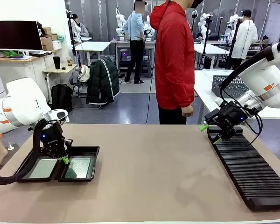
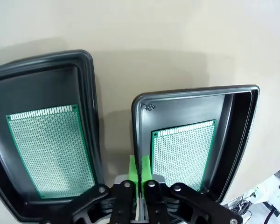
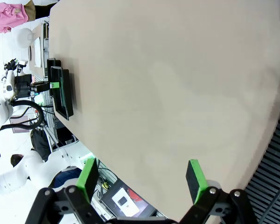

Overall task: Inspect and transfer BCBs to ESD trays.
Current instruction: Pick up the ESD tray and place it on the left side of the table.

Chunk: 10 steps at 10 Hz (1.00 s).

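Note:
Two black ESD trays lie side by side at the table's left, the left tray (image 1: 37, 180) (image 2: 91, 93) and the right tray (image 1: 95, 151) (image 2: 196, 91). Each holds one green BCB lying flat: one board (image 1: 43, 168) (image 2: 49, 149) in the left tray, the other board (image 1: 79, 167) (image 2: 182, 151) in the right. My left gripper (image 1: 64, 159) (image 2: 140, 168) is shut on the left rim of the right tray, its green pads pressed together on the rim. My right gripper (image 1: 210, 133) (image 3: 142, 177) stands open and empty above the far end of the slotted rack.
A long black ribbed rack (image 1: 252, 172) (image 3: 275, 172) runs along the table's right side. A person in a red hoodie (image 1: 172, 60) stands at the far edge, hand hanging down. A grey mesh basket (image 1: 233, 86) sits on the neighbouring table. Bare tabletop (image 1: 149, 177) spans the middle.

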### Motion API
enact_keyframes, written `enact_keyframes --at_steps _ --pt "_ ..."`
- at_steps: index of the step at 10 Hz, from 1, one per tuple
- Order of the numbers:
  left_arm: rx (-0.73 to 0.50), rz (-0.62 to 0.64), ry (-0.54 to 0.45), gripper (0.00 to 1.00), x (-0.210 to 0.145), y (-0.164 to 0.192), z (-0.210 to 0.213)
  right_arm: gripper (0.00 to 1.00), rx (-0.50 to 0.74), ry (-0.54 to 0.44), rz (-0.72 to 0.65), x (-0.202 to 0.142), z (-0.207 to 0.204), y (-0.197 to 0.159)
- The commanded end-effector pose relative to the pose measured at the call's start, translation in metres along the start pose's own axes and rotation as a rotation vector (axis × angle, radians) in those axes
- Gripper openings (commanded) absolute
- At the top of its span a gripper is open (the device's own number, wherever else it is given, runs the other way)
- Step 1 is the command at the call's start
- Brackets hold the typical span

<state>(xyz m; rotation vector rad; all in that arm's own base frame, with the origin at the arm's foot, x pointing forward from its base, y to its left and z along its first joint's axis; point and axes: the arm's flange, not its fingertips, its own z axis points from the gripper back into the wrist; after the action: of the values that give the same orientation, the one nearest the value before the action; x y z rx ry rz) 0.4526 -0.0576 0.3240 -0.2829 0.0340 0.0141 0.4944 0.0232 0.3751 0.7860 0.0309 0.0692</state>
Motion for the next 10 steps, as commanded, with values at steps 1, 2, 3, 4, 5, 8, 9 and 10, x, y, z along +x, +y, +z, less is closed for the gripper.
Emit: enact_keyframes --at_steps 1,2,3,4,5,8,9,10 --pt "0.016 -0.018 -0.001 0.01 0.010 0.003 -0.002 1.00 -0.014 -0.001 -0.018 -0.001 0.001 0.003" --pt "0.014 -0.020 -0.002 0.01 0.012 0.004 -0.005 1.00 -0.014 -0.001 -0.018 -0.001 0.001 0.003" --pt "0.011 -0.012 -0.004 0.01 0.015 0.006 -0.008 1.00 -0.014 -0.001 -0.018 -0.001 0.001 0.003" --pt "0.011 -0.015 -0.001 0.01 0.016 0.006 -0.011 1.00 -0.014 -0.001 -0.018 -0.001 0.001 0.003" --pt "0.011 -0.015 -0.001 0.01 0.018 0.007 -0.015 1.00 -0.014 -0.001 -0.018 -0.001 0.001 0.003" --pt "0.014 -0.020 0.009 0.01 0.019 0.004 -0.020 1.00 -0.014 -0.001 -0.018 -0.001 0.001 0.003" --pt "0.008 0.006 0.016 0.01 0.016 0.003 -0.018 1.00 -0.014 -0.001 -0.018 -0.001 0.001 0.003" --pt "0.008 0.006 0.016 0.01 0.016 0.003 -0.018 1.00 -0.014 -0.001 -0.018 -0.001 0.001 0.003"
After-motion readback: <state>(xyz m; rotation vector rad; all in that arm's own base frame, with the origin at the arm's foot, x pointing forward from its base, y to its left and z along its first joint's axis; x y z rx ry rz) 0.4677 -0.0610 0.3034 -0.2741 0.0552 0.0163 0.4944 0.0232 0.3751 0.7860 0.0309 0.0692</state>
